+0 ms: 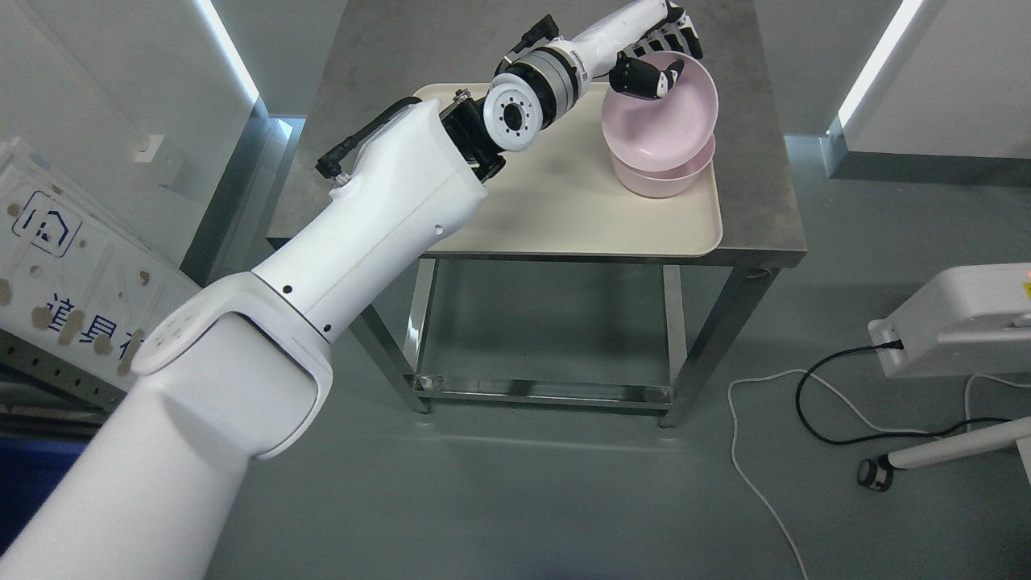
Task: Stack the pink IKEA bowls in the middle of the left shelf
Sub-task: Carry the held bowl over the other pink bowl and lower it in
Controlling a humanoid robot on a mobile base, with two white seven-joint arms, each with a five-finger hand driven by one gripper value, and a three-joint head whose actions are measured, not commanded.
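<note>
Two pink bowls sit nested on a cream tray (564,217) on a steel table. The upper pink bowl (664,121) is tilted, its far rim raised, over the lower pink bowl (662,179). My left arm reaches in from the lower left across the tray. My left hand (656,60) grips the upper bowl's far-left rim, thumb inside the bowl and the other fingers behind the rim. The right arm does not show.
The steel table (765,234) stands on a grey-green floor with bare room around it. A white crate with printed signs (72,266) leans at the left. A white device (958,318) with black and white cables lies at the right.
</note>
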